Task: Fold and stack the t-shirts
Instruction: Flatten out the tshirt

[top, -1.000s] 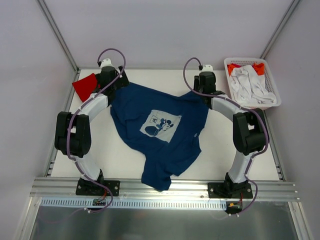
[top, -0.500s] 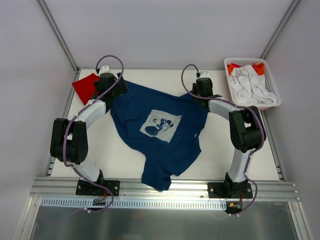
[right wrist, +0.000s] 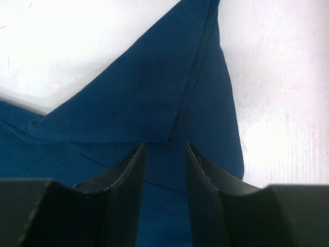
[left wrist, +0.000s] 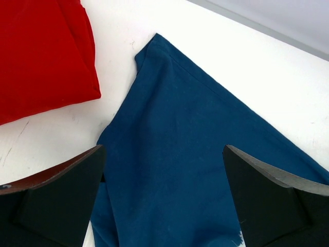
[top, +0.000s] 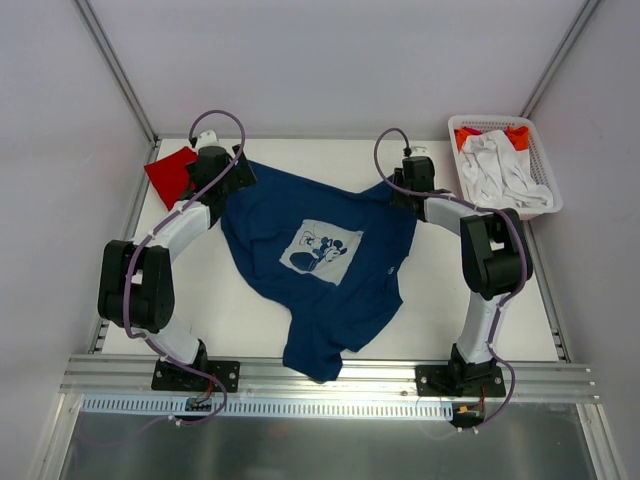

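The navy shirt (top: 320, 255) lies spread, print up, across the middle of the white counter (top: 230, 310), reaching to the near edge. The red shirt (top: 170, 172) sits folded at the far left corner. The left pincer (left wrist: 163, 154) hangs wide open over the navy shirt's far left corner, near the red one. The right pincer (right wrist: 164, 149), fingers parted only narrowly, hovers over its far right corner. A white basket (top: 455, 125) stands far right.

Navy t-shirt (top: 265, 215): dark blue all over. Chest print (top: 320, 251): pale square with a dark blue cartoon figure. Red t-shirt (top: 170, 172): plain bright red. Basket (top: 490, 119): white, slatted. Inside: white cloth (top: 500, 170), orange cloth (top: 517, 135). Table (top: 440, 290): white.
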### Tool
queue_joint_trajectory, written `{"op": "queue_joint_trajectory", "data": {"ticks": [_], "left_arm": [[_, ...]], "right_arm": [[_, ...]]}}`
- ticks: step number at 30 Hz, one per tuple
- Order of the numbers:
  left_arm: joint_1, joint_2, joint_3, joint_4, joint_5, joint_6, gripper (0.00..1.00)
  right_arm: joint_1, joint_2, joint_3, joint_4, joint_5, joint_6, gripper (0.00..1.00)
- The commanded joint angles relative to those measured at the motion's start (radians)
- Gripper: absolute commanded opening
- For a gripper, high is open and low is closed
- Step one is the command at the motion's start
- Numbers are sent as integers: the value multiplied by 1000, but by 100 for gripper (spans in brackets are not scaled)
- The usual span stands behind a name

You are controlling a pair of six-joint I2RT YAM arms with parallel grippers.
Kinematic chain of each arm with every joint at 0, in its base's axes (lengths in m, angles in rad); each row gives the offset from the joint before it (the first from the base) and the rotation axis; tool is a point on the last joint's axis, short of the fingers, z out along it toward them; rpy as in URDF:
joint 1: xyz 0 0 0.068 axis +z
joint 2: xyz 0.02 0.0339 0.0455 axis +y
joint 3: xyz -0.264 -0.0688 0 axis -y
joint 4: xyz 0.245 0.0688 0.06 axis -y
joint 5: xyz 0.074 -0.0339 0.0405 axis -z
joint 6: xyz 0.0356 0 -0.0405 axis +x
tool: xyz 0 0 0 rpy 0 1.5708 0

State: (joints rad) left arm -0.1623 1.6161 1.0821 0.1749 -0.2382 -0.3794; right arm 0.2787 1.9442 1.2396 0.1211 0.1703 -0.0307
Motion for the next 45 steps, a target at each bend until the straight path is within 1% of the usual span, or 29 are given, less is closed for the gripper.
{"op": "queue_joint_trajectory", "data": {"ticks": [1, 13, 23, 25, 31, 40, 41, 42, 44, 45], "left_arm": [[1, -53, -2, 14, 19, -18, 99], [1, -73, -10, 8, 17, -12, 99], [1, -70, -13, 5, 16, -13, 99], [1, -70, -11, 6, 17, -13, 99], [1, -79, -10, 5, 14, -7, 99], [1, -82, -7, 2, 11, 0, 99], [1, -84, -8, 3, 11, 0, 99], [1, -84, -8, 2, 10, 0, 99], [1, -85, -10, 2, 10, 4, 99], [1, -87, -11, 3, 8, 4, 99]], "right_arm": [[-12, -4, 43, 18, -38, 53, 38], [-47, 27, 58, 31, -146, 141, 37], [-70, 44, 64, 38, -160, 175, 37], [-73, 47, 63, 43, -195, 178, 36], [-84, 67, 67, 57, -233, 201, 35], [-92, 85, 77, 68, -261, 229, 35], [-96, 88, 78, 69, -265, 230, 34], [-95, 90, 78, 72, -270, 230, 28], [-96, 91, 80, 74, -276, 230, 23], [-96, 94, 83, 75, -282, 232, 17]]}}
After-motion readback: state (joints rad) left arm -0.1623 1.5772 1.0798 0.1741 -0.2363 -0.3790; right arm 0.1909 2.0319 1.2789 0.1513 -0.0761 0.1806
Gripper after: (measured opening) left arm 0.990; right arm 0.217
